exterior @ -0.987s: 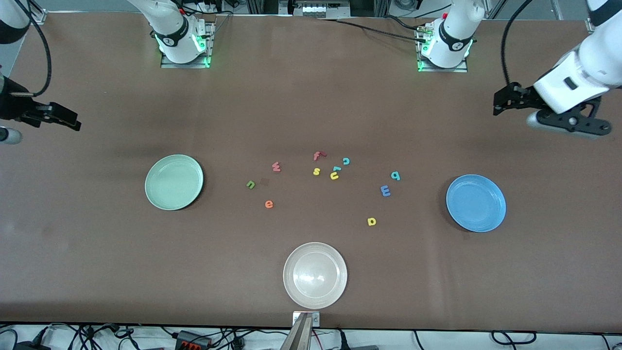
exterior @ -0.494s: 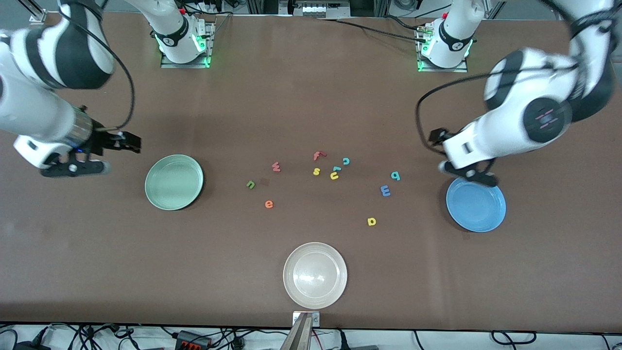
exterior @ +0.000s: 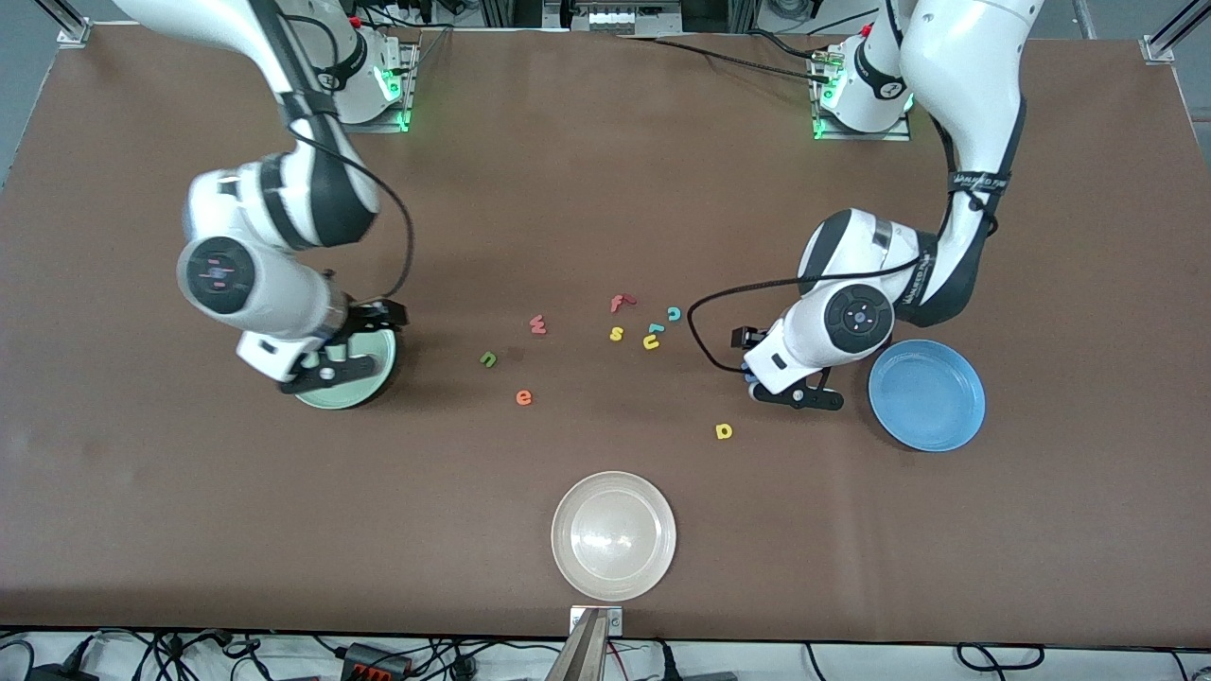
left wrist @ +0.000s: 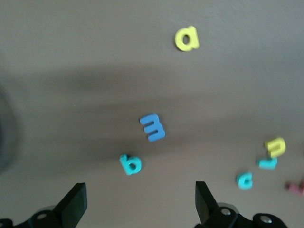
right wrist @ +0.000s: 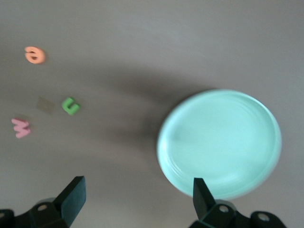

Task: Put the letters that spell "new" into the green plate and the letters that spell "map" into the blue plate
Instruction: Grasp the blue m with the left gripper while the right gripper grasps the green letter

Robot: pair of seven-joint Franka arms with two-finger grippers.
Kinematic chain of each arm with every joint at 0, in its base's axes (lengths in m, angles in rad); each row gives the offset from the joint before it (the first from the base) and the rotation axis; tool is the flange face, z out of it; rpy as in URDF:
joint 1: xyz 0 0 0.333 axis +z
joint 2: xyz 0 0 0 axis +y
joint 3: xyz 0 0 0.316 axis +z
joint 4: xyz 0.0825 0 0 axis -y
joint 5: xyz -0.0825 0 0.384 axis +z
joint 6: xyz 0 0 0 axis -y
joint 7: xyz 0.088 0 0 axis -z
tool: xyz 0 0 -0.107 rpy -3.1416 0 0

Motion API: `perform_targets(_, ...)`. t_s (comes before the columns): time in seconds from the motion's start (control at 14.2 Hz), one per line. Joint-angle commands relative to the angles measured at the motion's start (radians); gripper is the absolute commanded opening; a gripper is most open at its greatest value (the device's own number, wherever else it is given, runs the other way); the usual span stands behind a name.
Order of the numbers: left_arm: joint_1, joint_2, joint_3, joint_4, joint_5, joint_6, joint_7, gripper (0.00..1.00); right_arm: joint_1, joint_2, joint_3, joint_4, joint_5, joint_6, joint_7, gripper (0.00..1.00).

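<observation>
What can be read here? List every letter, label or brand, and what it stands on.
All foam letters lie on the table.
"w": pinkish-red.
"n": olive-green.
"e": orange.
"f": red.
"s": yellow.
"u": yellow.
"c": teal.
"a": yellow.
"m": blue.
"p": teal.
Teal piece beside the "u": cannot tell.
Print on the left arm's band: too small to read.

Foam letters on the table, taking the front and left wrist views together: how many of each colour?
yellow letters: 3
teal letters: 3
red or pink letters: 2
blue letter: 1
orange letter: 1
green letter: 1
Total: 11
</observation>
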Motion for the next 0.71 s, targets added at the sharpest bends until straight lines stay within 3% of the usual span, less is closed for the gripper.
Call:
perform_targets(0.0,-0.015,0.042,0.006,0.006,-0.016,0.086,-0.158,1.0,0.065,0.086,-0.008,0.039,0.012,0.085,0.003,1.0)
perform_targets(0.07,-0.021,0.071,0.006,0.006,-0.016,0.12,-0.179,1.0,0.082,0.113,-0.008,0.053,0.014,0.115,0.009,1.0)
perform_targets(0.28,-0.007,0.114,0.008,0.004,-0.013,0.125,-0.167,1.0,0.12,0.179,-0.008,0.064,0.016,0.187,0.04,0.81)
perform_targets(0.42,-0.013,0.12,0.008,0.004,-0.011,0.128,-0.166,0.98,0.149,0.218,-0.008,0.066,0.006,0.25,0.043,0.77)
perform_targets(0.63,-0.016,0.142,0.008,0.006,-0.003,0.139,-0.165,0.74,0.151,0.253,-0.008,0.075,0.016,0.282,0.047,0.77)
